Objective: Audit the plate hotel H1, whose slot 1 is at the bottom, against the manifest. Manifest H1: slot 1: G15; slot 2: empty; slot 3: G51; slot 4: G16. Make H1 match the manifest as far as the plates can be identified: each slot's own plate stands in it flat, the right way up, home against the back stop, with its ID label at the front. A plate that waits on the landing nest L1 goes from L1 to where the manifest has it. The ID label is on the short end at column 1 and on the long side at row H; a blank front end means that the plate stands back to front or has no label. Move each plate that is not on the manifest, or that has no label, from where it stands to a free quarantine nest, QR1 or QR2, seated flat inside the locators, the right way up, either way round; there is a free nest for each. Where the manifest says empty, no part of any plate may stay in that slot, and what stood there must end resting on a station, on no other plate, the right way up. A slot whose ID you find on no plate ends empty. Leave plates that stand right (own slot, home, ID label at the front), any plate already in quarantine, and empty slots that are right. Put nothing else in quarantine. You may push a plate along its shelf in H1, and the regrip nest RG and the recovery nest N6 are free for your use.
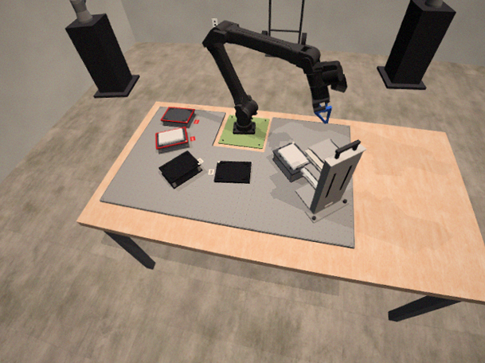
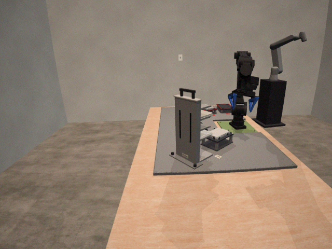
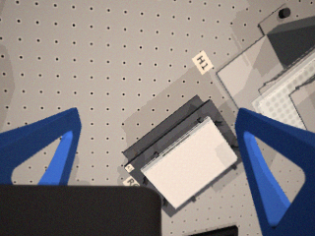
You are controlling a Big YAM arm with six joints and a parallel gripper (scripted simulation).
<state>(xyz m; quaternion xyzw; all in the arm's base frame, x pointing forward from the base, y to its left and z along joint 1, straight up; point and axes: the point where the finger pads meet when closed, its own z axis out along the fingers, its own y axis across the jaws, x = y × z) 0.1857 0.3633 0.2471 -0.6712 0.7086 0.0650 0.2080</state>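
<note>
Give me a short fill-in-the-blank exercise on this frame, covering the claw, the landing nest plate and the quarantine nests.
1. The blue claw holds ____ between its fingers.
2. In the wrist view, the white plate on the landing nest sits beside the floor tag reading ____.
3. The two quarantine nests have rims coloured ____.
4. Of those two nests, ____ carries a white plate.

Missing words: nothing; H1; red; one
</note>
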